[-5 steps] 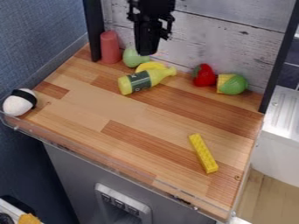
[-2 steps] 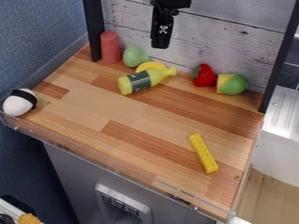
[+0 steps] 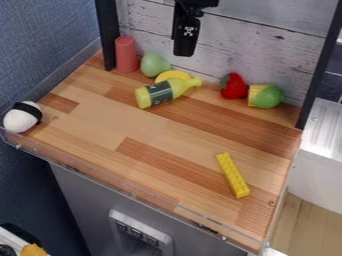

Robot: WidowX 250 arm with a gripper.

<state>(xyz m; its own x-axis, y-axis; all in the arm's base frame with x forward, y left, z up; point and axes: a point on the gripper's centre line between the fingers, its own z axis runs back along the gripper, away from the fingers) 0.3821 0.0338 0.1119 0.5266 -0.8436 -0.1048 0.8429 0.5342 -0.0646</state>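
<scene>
The end effector point(image 3: 184, 53) hung near the top of the frame, a little right of its spot a second before and slightly higher. That shift had uncovered the green pear point(image 3: 154, 65), which it had partly hidden; over the last fraction of a second it had hardly moved. Whether it was apart or together could not be told from this angle, but nothing could be seen hanging from it.

On the tabletop point(image 3: 163, 137), every piece lay where it had been, so the shift appeared to have changed only the arm's place, with no handling of the pieces visible in it. Nearest to the end effector in the frame were the pear, at upper left of centre, and the yellow-green bottle point(image 3: 157, 94), lying on its side just below the pear with its neck pointing to the upper right. A yellow piece point(image 3: 173, 76) showed just behind the bottle, partly hidden by it.

The red cylinder point(image 3: 126, 54) stood upright beside the pear. At upper right, a red strawberry-like piece point(image 3: 234, 86) lay beside a yellow-and-green piece point(image 3: 268, 96). The yellow brick point(image 3: 233, 175) lay at lower right, well apart from the rest, and a white piece with a black band point(image 3: 22, 117) sat at the left edge.
</scene>
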